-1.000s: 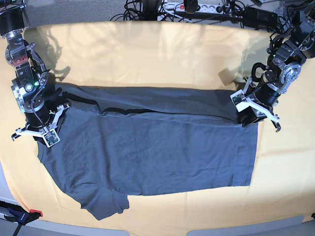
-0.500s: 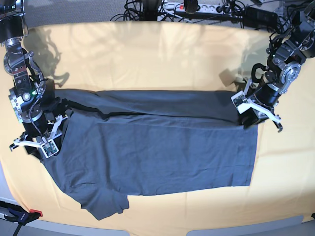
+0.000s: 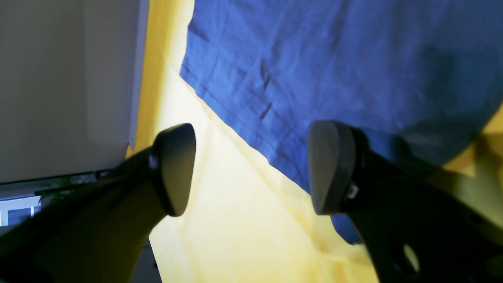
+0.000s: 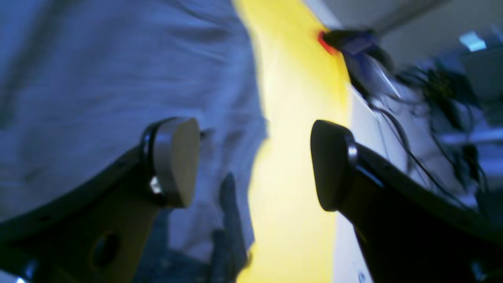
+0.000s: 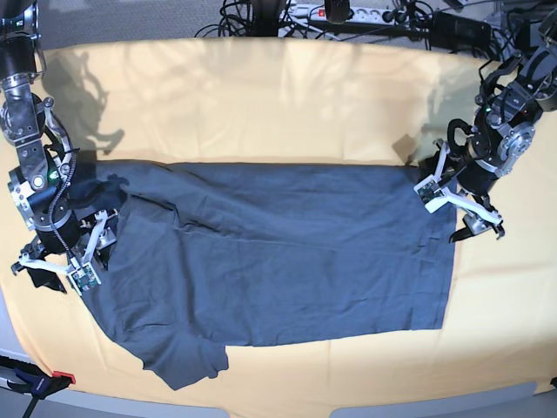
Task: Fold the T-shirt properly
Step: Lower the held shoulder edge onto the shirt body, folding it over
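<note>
Right gripper (image 5: pixel 54 266): arm is reaching down along the base view's left side, wrist high over the table cloth (image 5: pixel 261 96), claw sitting at the T-shirt's (image 5: pixel 278 252) left edge. Jaws are standing apart; the right wrist view is showing one pad (image 4: pixel 175 161) over blue-grey fabric (image 4: pixel 118 78) and the other over the yellow cloth (image 4: pixel 290 157), nothing between them.

Left gripper (image 5: pixel 461 209): arm is bending in from the base view's upper right, claw hanging at the shirt's right hem corner. Jaws are part open; in the left wrist view one fingertip (image 3: pixel 326 165) is lying over the fabric edge (image 3: pixel 334 70), the other over bare cloth (image 3: pixel 235 220), gripping nothing.

T-shirt: lying spread flat across the middle of the table, hem toward the base view's right, one sleeve trailing toward the near left corner, a loose crease running across the upper part.

Edges and room: wide bare cloth is showing behind the shirt, a narrower band in front and to the right; the shirt's left edge is running close to the table's left edge.

View differences: only the base view is showing the whole shirt outline. The right wrist view, blurred, is showing a red-tipped clamp (image 4: pixel 346 41) at the cloth's edge, also visible at the base view's lower left corner
</note>
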Controlling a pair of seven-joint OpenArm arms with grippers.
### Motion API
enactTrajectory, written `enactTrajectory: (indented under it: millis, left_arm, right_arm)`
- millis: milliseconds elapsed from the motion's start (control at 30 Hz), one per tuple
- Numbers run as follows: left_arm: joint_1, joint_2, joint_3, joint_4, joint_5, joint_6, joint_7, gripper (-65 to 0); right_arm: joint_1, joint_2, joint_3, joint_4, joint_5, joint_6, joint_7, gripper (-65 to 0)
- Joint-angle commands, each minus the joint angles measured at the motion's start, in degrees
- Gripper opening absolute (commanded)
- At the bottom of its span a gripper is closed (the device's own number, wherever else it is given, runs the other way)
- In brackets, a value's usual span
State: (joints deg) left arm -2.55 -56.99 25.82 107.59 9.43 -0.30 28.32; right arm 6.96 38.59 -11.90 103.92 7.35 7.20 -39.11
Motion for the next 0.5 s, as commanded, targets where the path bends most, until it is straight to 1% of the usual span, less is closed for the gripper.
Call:
enactTrajectory:
  millis: [0,67,100,167,200,233,300,333,367,400,467]
  left_arm:
    - [-0.83,-1.14,-0.76,0.81,0.72,0.9,-0.85,-20.9]
    - [-0.83,-1.11,-0.76,0.81,0.76,0.9,-0.87,-20.9]
    - [-0.83,-1.11,-0.76,0.81,0.76,0.9,-0.85,-20.9]
    - [-0.81,-1.11,-0.76,0.81,0.66,0.83,-0.52,-21.0]
    - [-0.81,-1.11,-0.76,0.83,-0.26,-0.35,0.11,-22.0]
    - [-0.81,-1.2,-0.76,0.83,-1.44,-4.2,0.31,-25.1]
    - [-0.76,-1.68,-0.74,0.85,-3.82,-16.46,0.28,-32.5]
    - [-0.59,-2.25,-0.74,0.92,-5.46,-22.12,0.46,-34.5]
    - [-0.15,-3.02,-0.74,1.07,-6.86,-26.34,0.48,-34.8]
    - [0.39,-3.89,-0.74,1.2,-8.07,-29.33,0.55,-34.7]
    - [1.97,-5.51,-0.74,1.29,-8.63,-33.35,0.87,-34.7]
  right_arm:
    - [1.14,1.22,0.74,0.17,-1.25,-0.28,1.92,-20.4]
    - [1.16,1.25,0.74,-1.75,-1.81,0.28,3.85,-20.4]
    - [1.18,1.25,0.74,-2.86,-1.79,1.07,3.91,-20.4]
    - [1.14,1.25,0.74,-4.17,-1.2,3.69,1.11,-20.5]
    - [1.14,1.25,0.74,-4.31,0.28,4.87,-1.11,-20.5]
    - [1.11,1.27,0.74,-4.31,2.43,6.84,-2.89,-20.5]
    - [0.81,1.27,0.74,-4.28,6.21,11.76,-5.49,-20.5]
    - [0.46,1.27,0.74,-4.17,6.99,13.7,-6.45,-20.5]
    - [0.02,1.33,0.74,-4.04,7.72,15.02,-7.65,-20.5]
    - [-0.72,1.57,0.74,-3.76,8.85,15.85,-8.87,-20.5]
    - [-2.71,2.34,0.74,-2.64,12.52,17.09,-11.06,-20.5]
